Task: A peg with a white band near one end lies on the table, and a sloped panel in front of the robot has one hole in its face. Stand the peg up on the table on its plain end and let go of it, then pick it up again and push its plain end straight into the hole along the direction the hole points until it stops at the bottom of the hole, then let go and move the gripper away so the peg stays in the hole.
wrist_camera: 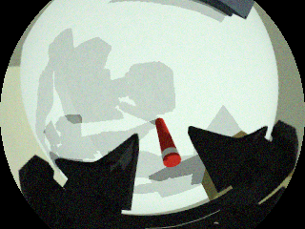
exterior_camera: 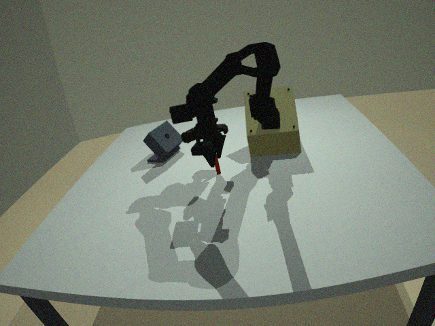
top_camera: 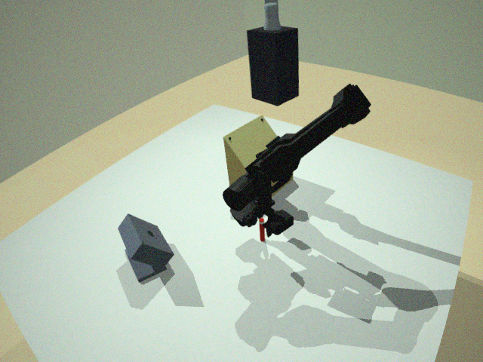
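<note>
The red peg (top_camera: 262,234) (exterior_camera: 218,169) (wrist_camera: 167,140) stands upright on the table, its white-banded end up. My gripper (top_camera: 257,229) (exterior_camera: 215,161) (wrist_camera: 164,134) points down with its fingers low around the peg's upper part. In the wrist view the peg is between the fingers, with a gap on each side, so the gripper is open. The blue-grey sloped panel (top_camera: 136,237) (exterior_camera: 158,140) stands apart from the peg, with one dark hole (top_camera: 151,233) (exterior_camera: 167,135) in its face. In the wrist view only a corner of the panel (wrist_camera: 240,9) shows at the top.
A yellowish box (top_camera: 247,142) (exterior_camera: 274,144) with small dark dots at its corners is behind the gripper, at the arm's base. A black block (top_camera: 272,65) with a grey cylinder on it is at the back in the top view. Arm shadows fall across the white table top (top_camera: 187,164) (exterior_camera: 351,196).
</note>
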Action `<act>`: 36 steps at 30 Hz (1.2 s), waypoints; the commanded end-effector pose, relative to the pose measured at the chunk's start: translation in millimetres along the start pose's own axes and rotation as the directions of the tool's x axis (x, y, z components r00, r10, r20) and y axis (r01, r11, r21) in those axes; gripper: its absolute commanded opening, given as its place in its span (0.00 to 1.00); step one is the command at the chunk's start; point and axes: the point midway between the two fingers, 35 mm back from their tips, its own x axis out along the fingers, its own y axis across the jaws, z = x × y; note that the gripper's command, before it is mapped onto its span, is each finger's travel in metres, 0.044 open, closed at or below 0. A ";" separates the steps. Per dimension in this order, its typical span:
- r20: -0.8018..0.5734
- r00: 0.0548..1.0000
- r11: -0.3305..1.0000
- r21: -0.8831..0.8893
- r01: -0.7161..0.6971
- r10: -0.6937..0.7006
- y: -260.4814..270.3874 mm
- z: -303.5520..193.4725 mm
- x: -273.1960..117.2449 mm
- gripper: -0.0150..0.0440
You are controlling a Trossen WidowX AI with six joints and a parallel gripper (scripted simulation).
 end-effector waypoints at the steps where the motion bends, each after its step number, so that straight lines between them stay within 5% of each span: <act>1: 0.000 1.000 1.000 -0.002 0.000 0.000 0.2 0.1 -0.3 0.60; 7: 0.000 1.000 1.000 -0.002 0.000 0.000 0.2 0.1 -0.3 0.33; 14: 0.000 1.000 1.000 -0.002 0.000 0.000 0.2 0.2 -0.8 0.25; 36: -0.004 1.000 1.000 0.005 0.008 -0.008 -4.6 5.6 -62.8 0.25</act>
